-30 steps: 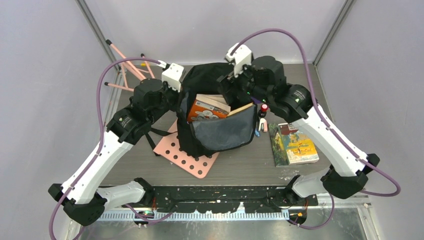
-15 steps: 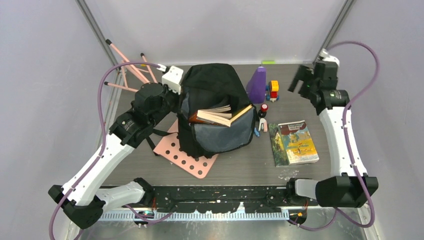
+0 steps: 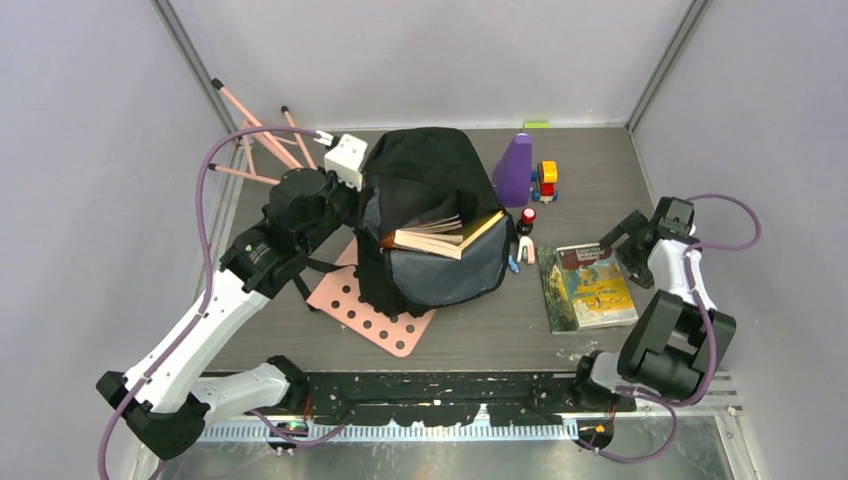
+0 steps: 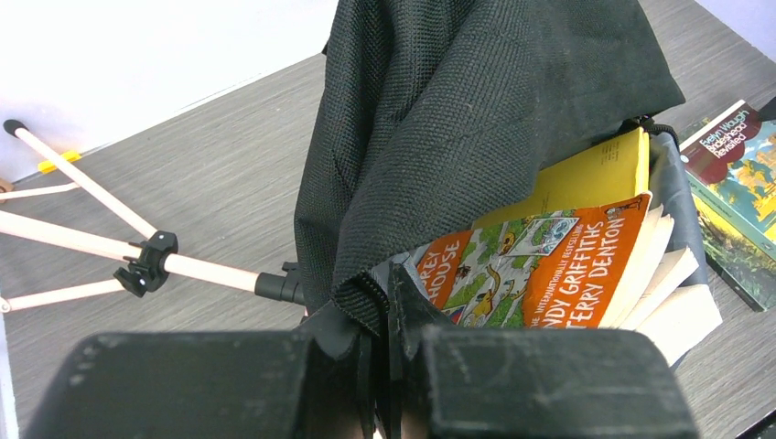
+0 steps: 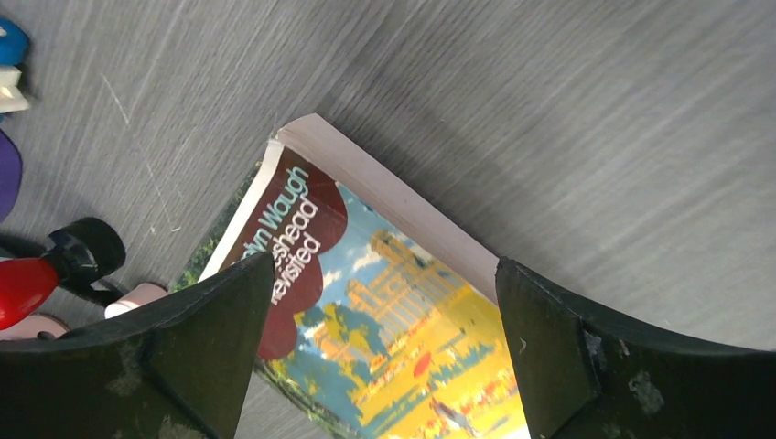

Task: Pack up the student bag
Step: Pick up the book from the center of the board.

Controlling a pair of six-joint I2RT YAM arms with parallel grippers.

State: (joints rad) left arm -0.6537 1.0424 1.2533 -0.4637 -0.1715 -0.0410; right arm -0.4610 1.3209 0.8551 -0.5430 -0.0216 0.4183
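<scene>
The black student bag (image 3: pixel 420 175) stands open at the table's middle, grey lining (image 3: pixel 450 270) facing front. Books (image 3: pixel 445 232) stick out of its mouth; the left wrist view shows an orange-covered one (image 4: pixel 549 265) and a yellow one (image 4: pixel 595 174). My left gripper (image 3: pixel 362 205) is shut on the bag's left rim, pinching black fabric (image 4: pixel 458 110) between its fingers (image 4: pixel 382 293). My right gripper (image 3: pixel 625 238) is open and empty, low over the far end of a colourful paperback (image 3: pixel 598 285) on the table; its fingers straddle that book (image 5: pixel 393 329) in the right wrist view (image 5: pixel 384 265).
A pink perforated board (image 3: pixel 375 310) lies under the bag's front left. A pink tripod (image 3: pixel 265 140) lies at the back left. A purple cone (image 3: pixel 515 165), coloured blocks (image 3: pixel 546 180) and a red-capped bottle (image 3: pixel 526 218) stand right of the bag. A green book (image 3: pixel 553 292) lies beside the paperback.
My right arm left the bag's mouth, swung to the back right, then came down over the paperback on the right. A book now stands in the bag's opening. The left gripper keeps its hold.
</scene>
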